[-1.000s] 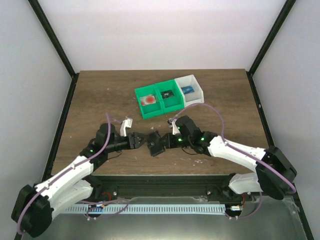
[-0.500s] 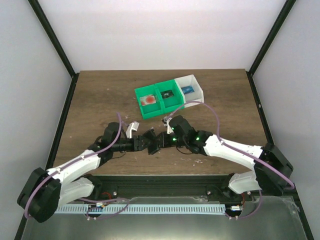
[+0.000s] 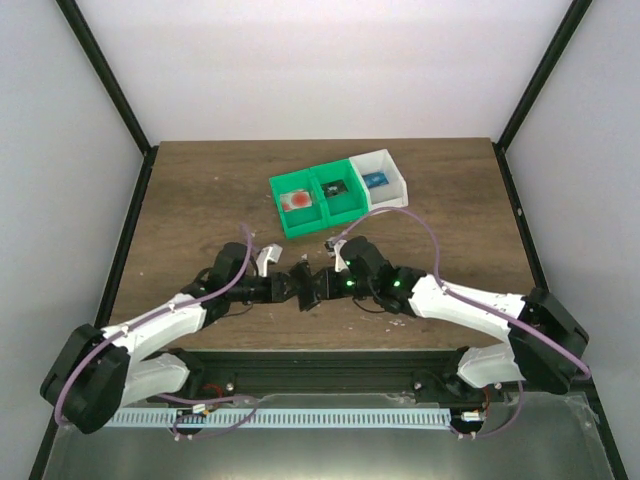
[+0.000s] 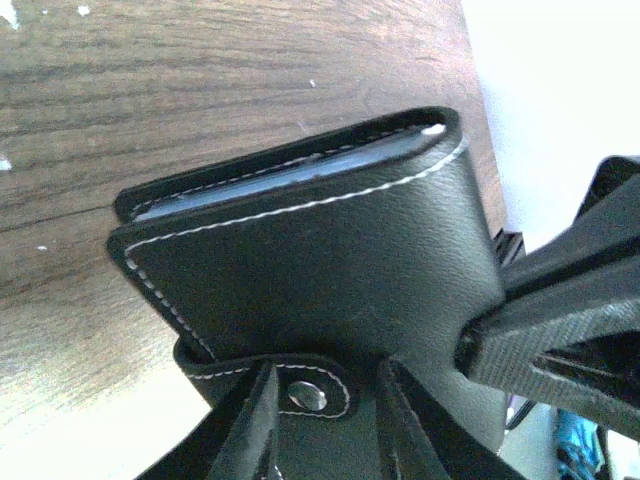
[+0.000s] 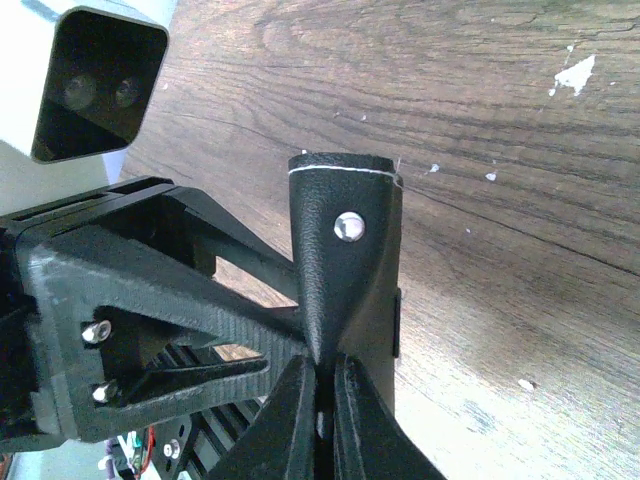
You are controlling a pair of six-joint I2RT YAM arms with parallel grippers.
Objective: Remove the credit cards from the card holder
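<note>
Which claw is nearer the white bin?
Right, narrowly. The right claw grips the card holder, nearer the robot and left of the white bin; the left claw reaches the holder from farther left.

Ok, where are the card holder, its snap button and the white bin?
card holder (image 4: 320, 250): left wrist view, outer cover
snap button (image 5: 349, 226): right wrist view, centre
white bin (image 3: 390, 198): top external view, front wall
</note>
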